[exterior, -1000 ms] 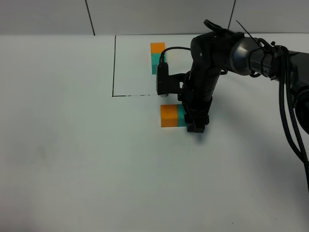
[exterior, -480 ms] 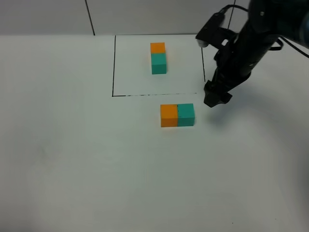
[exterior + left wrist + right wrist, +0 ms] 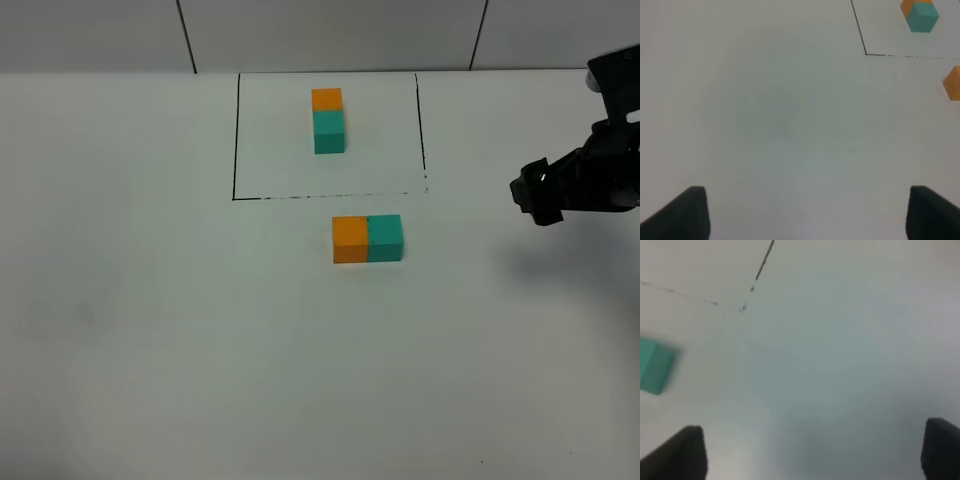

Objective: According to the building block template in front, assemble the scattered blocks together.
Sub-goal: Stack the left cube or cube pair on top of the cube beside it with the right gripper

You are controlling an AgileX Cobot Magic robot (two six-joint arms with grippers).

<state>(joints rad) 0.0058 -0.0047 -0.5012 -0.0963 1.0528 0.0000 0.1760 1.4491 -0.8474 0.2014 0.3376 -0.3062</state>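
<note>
Scattered blocks (image 3: 368,238), two matte cubes, touch; left hand (image 3: 807,212) and right hand (image 3: 812,450) gape empty.

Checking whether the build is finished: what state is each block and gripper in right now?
template pair: orange and teal joined, inside the black frame.
orange cube: outside the frame, touching the teal cube.
teal cube: flush against orange cube, not gripped.
right gripper: open, empty, away from blocks.
left gripper: open, empty.

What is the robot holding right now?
Nothing. The left hand and right hand are both open and empty. The orange block and teal block sit together on the table.
</note>
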